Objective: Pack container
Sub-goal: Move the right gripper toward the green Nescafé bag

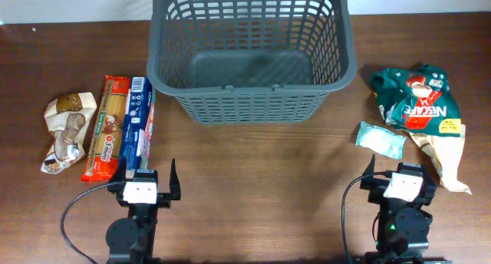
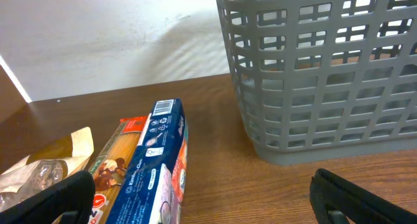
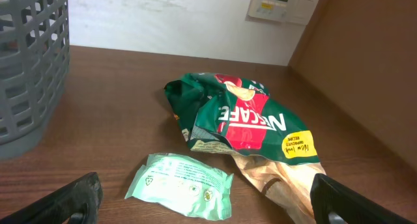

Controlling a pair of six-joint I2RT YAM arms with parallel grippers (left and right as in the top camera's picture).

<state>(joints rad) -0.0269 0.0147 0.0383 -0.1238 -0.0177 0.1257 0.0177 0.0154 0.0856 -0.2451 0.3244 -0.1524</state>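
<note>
The large dark grey slotted basket [image 1: 252,53] stands empty at the back middle; it also shows in the left wrist view [image 2: 326,74] and the right wrist view [image 3: 29,61]. On the left lie a blue packet [image 1: 138,126], a pasta packet [image 1: 107,126] and a brown-white packet [image 1: 65,132]. On the right lie a green Nescafe bag [image 1: 418,103] and a pale green packet [image 1: 381,140]. My left gripper [image 1: 146,176] is open and empty near the blue packet [image 2: 156,165]. My right gripper [image 1: 399,172] is open and empty just short of the pale green packet [image 3: 180,185].
A white wall runs behind the table. A wall panel with a thermostat [image 3: 280,4] stands at the right in the right wrist view. Bare wooden table [image 1: 261,187] lies between the two arms and in front of the basket.
</note>
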